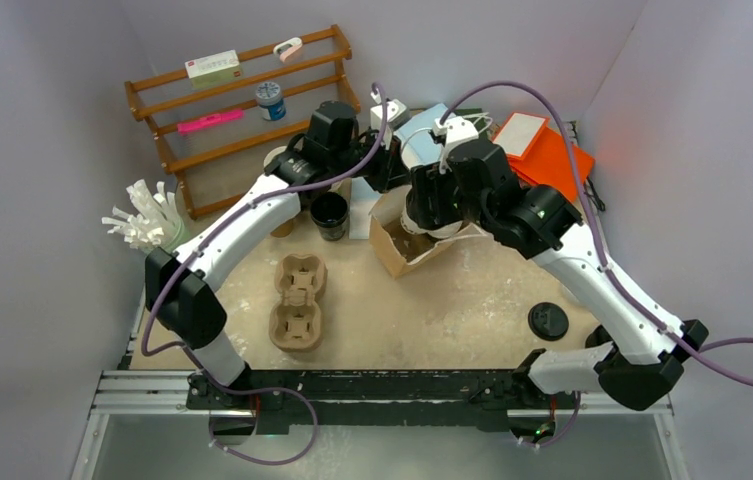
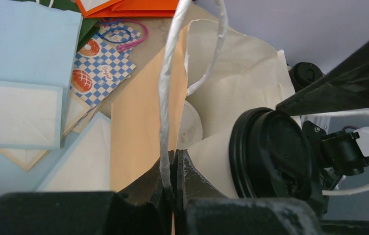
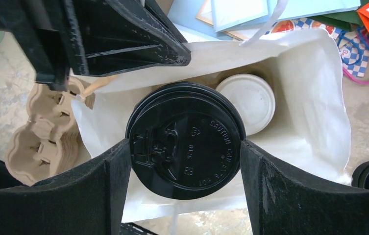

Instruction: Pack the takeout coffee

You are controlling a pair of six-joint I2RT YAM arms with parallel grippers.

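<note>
My right gripper [image 3: 186, 143] is shut on a takeout coffee cup with a black lid [image 3: 187, 139], one finger on each side of the lid. It holds the cup over the open mouth of the paper bag [image 3: 314, 98], kraft brown outside [image 1: 392, 250] and white inside. Down in the bag stands another takeout coffee with a white lid [image 3: 248, 103]. My left gripper [image 2: 176, 154] is shut on the bag's white twisted handle [image 2: 165, 98] at the rim, close beside the black-lidded cup [image 2: 270, 152]. In the top view both grippers meet over the bag, the left [image 1: 392, 165] behind the right [image 1: 422, 215].
A brown pulp cup tray [image 1: 297, 300] lies left of the bag, with an all-black cup [image 1: 329, 215] behind it. A loose black lid [image 1: 549, 321] rests at the right. Flat blue [image 2: 20, 73] and orange bags [image 1: 547, 150] lie behind, and a wooden rack [image 1: 242, 110] stands back left.
</note>
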